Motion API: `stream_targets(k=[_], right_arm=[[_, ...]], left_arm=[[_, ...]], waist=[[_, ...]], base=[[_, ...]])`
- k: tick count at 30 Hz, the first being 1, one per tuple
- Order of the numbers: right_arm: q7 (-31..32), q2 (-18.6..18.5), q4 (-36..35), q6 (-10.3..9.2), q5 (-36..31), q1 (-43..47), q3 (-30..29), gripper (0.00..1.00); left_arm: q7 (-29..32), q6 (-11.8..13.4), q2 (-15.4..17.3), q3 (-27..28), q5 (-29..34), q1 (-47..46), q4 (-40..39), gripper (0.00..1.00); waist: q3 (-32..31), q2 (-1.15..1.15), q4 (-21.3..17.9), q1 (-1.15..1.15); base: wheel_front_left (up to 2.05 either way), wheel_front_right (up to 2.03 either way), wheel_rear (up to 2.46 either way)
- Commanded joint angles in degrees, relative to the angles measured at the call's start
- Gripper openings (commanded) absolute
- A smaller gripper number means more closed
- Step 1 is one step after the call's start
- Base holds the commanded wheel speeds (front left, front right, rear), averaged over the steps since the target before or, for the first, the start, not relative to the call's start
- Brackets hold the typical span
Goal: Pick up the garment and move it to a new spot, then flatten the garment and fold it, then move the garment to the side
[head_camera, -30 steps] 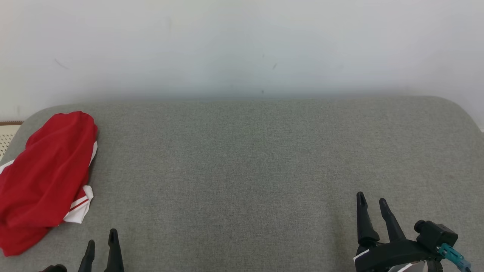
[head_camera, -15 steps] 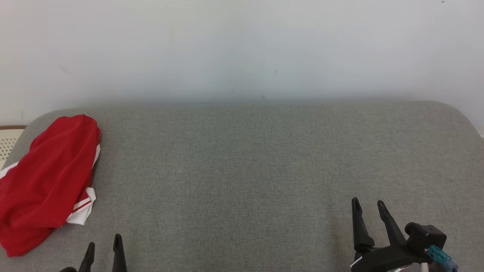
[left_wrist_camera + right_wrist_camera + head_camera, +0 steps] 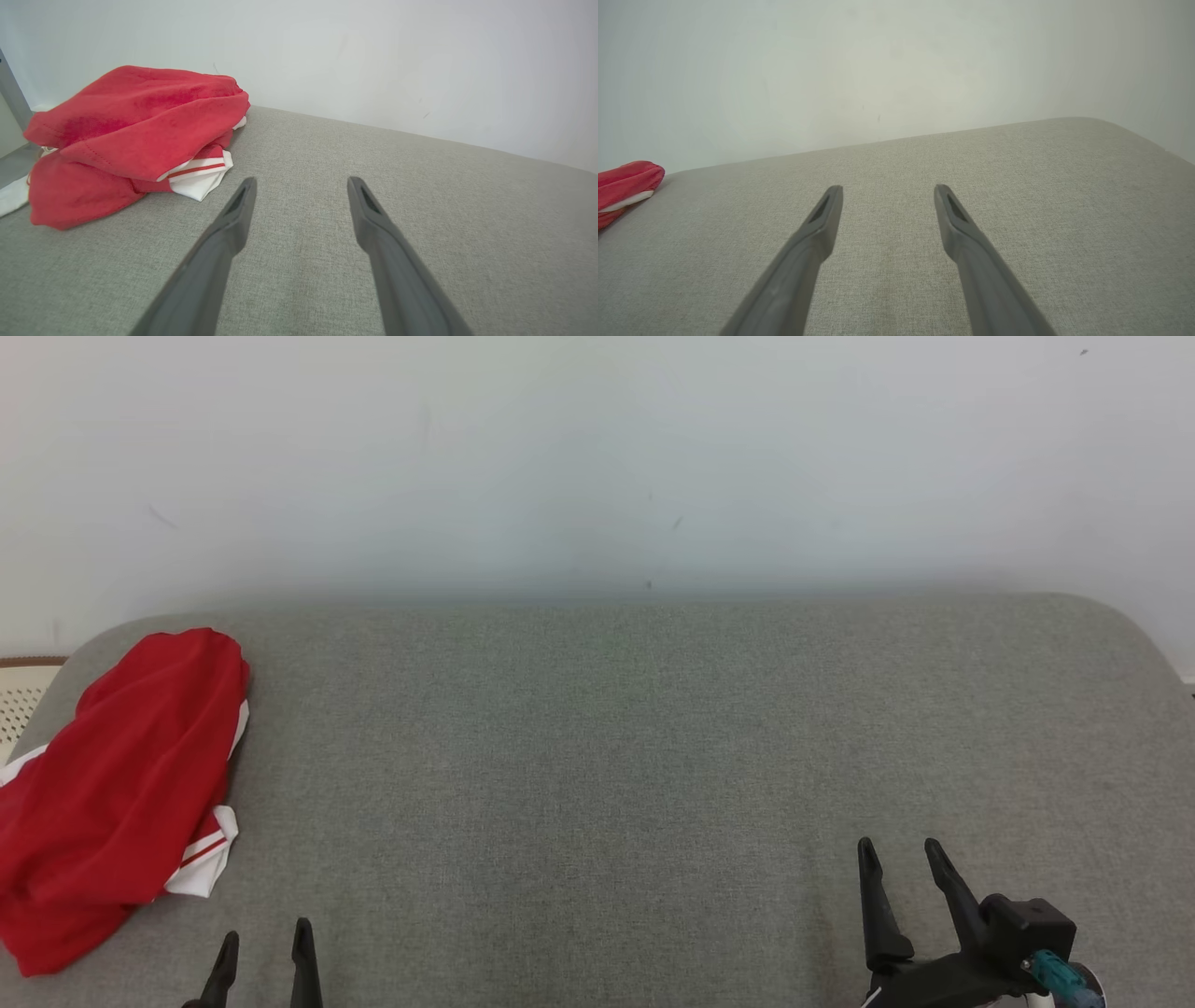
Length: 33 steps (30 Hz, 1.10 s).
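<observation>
Crumpled red garment, white striped trim, heaped at left edge of grey fabric-covered table, unmoved | left claw apart, empty, near it | right claw apart, well clear | camera and both claws shifted slightly; pickup pending.

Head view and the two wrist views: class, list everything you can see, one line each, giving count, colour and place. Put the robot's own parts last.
garment: one, red with white trim, crumpled at the left end of the cushioned surface
cushioned surface: one, grey fabric, across the foreground, far corners rounded
wall: one, white with a few small dark marks, behind the surface
perforated panel: one, cream with a brown edge, partly seen at the far left past the surface
left hand: one, dark, open and empty, lower left near the garment, not touching it
right hand: one, dark, open and empty, lower right over bare fabric
</observation>
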Motion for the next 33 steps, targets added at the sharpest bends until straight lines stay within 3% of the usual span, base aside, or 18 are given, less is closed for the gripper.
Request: stream_targets(k=[1, 30, 33], right_arm=[[-0.39, -0.04, -0.25, 0.02, -1.55, 0.09, 0.3, 1.0], [-1.01, -0.02, -0.85, 0.02, -12.69, 1.48, 0.6, 1.0], [-0.74, -0.03, -0.97, 0.02, -11.26, 1.5, 0.36, 1.0]], left_arm=[[-0.78, 0.43, 0.57, -0.31, 1.51, 0.74, -0.51, 1.0], [-5.16, 3.4, 2.06, -2.8, 13.04, 3.34, -2.77, 1.0], [-5.04, 3.27, 2.06, -2.48, 12.26, 3.25, -2.53, 1.0]], waist=[[-0.09, 0.0, 0.02, 0.0], [-0.79, 0.0, 0.09, 0.0], [-0.72, 0.0, -0.02, 0.0]], base=[[0.0, 0.0, 0.0], [0.0, 0.0, 0.0], [0.0, 0.0, 0.0]])
